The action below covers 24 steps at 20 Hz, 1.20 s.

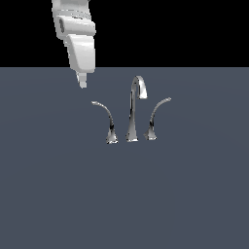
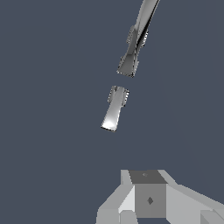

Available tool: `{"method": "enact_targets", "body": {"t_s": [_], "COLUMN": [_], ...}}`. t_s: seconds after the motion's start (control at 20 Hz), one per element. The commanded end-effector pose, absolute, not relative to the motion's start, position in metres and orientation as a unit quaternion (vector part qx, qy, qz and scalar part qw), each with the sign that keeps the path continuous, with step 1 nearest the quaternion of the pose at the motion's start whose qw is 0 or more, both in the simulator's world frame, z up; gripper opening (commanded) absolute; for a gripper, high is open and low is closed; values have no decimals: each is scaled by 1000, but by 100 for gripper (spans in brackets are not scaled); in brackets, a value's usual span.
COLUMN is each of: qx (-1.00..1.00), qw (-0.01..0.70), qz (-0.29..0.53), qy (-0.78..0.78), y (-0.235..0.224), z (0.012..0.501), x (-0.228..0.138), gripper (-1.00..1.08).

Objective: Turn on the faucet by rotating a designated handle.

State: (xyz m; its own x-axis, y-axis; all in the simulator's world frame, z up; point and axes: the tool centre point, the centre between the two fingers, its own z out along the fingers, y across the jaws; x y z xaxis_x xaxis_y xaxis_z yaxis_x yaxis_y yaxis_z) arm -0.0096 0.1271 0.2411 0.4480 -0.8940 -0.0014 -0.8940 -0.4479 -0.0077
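The chrome faucet stands on the grey surface: a tall hooked spout [image 1: 136,104] with a curved lever on each side. The handle [image 1: 105,119] rises from a cone base and arches towards the exterior view's left to a fine tip. The mirror-image lever [image 1: 156,116] arches to the right. My gripper [image 1: 82,83] hangs above and to the left of the handle's tip, apart from it, fingers together and empty. In the wrist view, my gripper [image 2: 148,190] shows at the edge, with three chrome faucet pieces [image 2: 115,108] [image 2: 136,39] beyond it; I cannot tell which piece is which.
A flat dark grey surface [image 1: 58,194] carries the faucet set. The white arm [image 1: 78,34] comes down from the top at the exterior view's left. No other objects show.
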Motion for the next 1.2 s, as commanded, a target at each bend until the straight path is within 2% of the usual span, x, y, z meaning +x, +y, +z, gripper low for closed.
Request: {"method": "enact_targets", "body": {"t_s": [0.0,0.6,1.15], "qx": [-836,-774,-756], "qw": [3,0,0], "qz": [-2,-1,0], "qy": [549,633,654], "y": [125,107,101], "z": [228,181,171], "x": [5,59,72], "gripper": [-100,-100,-100]}}
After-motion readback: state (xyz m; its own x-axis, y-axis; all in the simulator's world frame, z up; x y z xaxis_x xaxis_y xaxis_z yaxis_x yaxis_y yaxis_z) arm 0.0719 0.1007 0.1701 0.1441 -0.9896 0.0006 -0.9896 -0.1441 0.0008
